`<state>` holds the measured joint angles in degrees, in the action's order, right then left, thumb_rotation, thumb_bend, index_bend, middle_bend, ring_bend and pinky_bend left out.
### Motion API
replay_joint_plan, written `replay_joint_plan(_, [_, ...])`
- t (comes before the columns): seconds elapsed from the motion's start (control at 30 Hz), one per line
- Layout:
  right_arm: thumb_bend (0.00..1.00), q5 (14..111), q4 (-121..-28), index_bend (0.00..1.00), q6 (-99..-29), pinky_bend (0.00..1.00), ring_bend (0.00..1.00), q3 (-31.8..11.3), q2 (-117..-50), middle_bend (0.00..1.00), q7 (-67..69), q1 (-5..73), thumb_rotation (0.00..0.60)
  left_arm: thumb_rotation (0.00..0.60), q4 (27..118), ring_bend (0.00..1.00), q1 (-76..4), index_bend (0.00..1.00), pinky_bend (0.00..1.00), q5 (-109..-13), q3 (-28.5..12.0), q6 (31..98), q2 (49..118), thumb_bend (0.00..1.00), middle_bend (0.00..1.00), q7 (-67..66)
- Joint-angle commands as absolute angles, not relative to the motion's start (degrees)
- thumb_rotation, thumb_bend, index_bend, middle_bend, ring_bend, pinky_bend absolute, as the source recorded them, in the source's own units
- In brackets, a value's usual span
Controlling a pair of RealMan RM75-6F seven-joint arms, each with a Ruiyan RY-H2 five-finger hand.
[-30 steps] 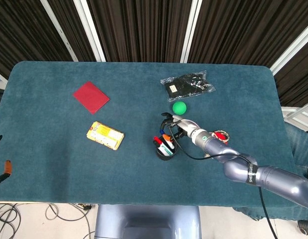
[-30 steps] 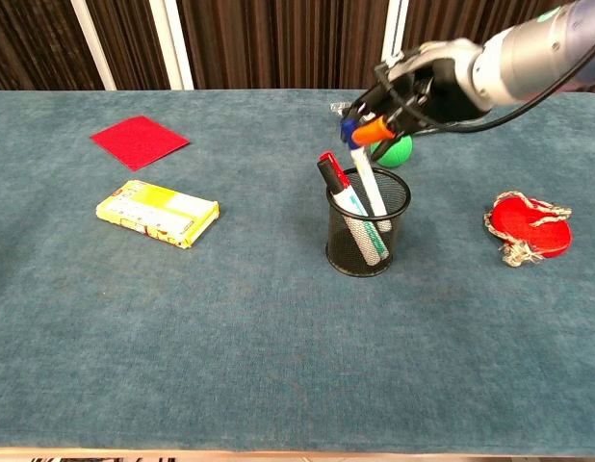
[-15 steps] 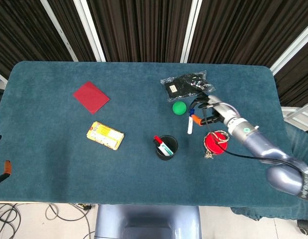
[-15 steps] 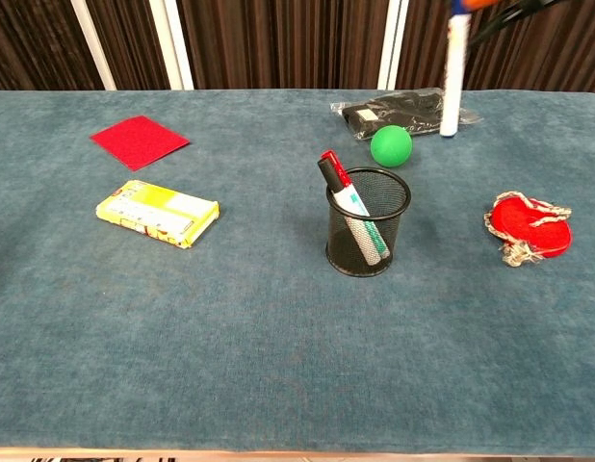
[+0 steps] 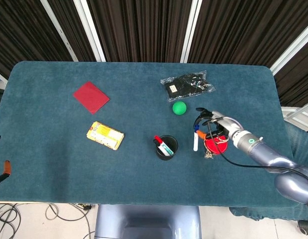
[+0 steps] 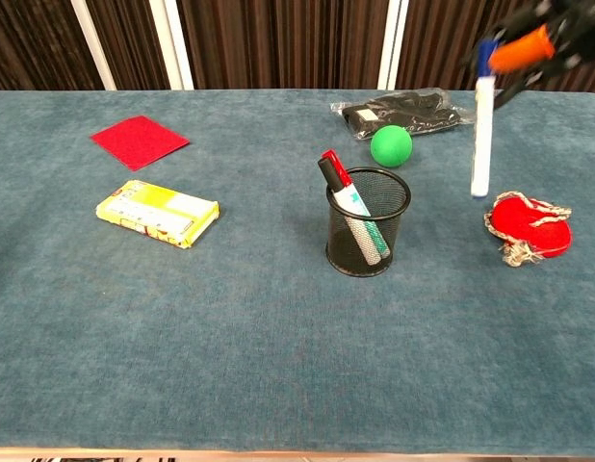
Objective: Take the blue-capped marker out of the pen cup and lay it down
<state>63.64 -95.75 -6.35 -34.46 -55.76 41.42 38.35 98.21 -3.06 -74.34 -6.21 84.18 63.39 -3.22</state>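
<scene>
Your table [image 5: 54, 164] holds the same spread as before, and the pen cup [image 6: 368, 223] stands where it did, with only a red-capped and a black-capped marker left in it. Your right hand [image 5: 212, 124] has dropped from its high point half a second ago and pulled back toward you, fingers clenched on the blue-capped marker [image 6: 481, 135], which hangs upright in the air just beside the red disc [image 6: 530, 226]. So extraction is done; I judge only the lay-down remains. Your left hand [image 5: 0, 169] barely shows at the table's edge; I cannot tell its fingers' state.
</scene>
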Motion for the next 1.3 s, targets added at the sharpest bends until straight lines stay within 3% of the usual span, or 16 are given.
replay_joint_plan(0.03, [0.52,65.69,-91.79,0.57,-4.35,0.20,0.00,-32.99,-60.29,0.00,39.25,39.46,0.600,0.600,98.21,0.00,-3.08,0.07,0.00,-74.36,-6.22,84.17,63.37,0.51,0.00,-3.27])
replay_joint_plan(0.33, [0.45,65.52,-84.40,0.46,0.46,0.20,0.00,-27.76,-66.71,0.00,34.75,44.65,0.600,0.600,98.27,0.00,-3.21,0.07,0.00,-74.26,-6.26,84.05,63.53,0.51,0.00,-3.69])
replay_joint_plan(0.43, [0.38,65.41,-82.23,0.34,0.35,0.20,0.00,-25.41,-67.90,0.00,33.14,47.02,0.600,0.600,98.30,0.00,-3.15,0.07,0.00,-74.31,-6.37,84.28,63.45,0.51,0.00,-3.48])
replay_joint_plan(0.53, [0.27,64.41,-80.54,0.08,-0.78,0.19,0.00,-22.80,-68.41,0.00,32.51,49.37,0.600,0.600,98.32,0.00,-3.15,0.07,0.00,-74.18,-6.54,84.34,63.35,0.51,0.00,-3.21])
replay_joint_plan(0.67, [0.16,61.82,-79.80,0.00,-4.87,0.17,0.00,-19.99,-68.22,0.00,32.41,51.55,0.600,0.600,98.38,0.00,-3.13,0.07,0.00,-74.33,-6.50,84.39,63.29,0.51,0.00,-3.15])
replay_joint_plan(1.03, [0.15,50.93,-89.36,0.00,-27.88,0.17,0.00,-14.05,-58.76,0.00,22.01,51.43,0.600,0.600,98.39,0.00,-3.11,0.07,0.00,-74.54,-6.41,84.44,63.27,0.51,0.00,-3.16])
replay_joint_plan(1.17, [0.15,50.71,-95.96,0.00,-43.45,0.17,0.00,-10.86,-54.99,0.00,11.33,47.11,0.600,0.600,98.31,0.00,-3.09,0.07,0.00,-74.59,-6.49,84.63,63.28,0.51,0.00,-3.21])
replay_joint_plan(1.3, [0.15,54.29,-102.98,0.00,-64.72,0.17,0.00,-6.14,-55.02,0.00,-3.06,39.09,0.600,0.600,98.25,0.00,-3.11,0.07,0.00,-74.50,-6.48,84.64,63.40,0.51,0.00,-3.51])
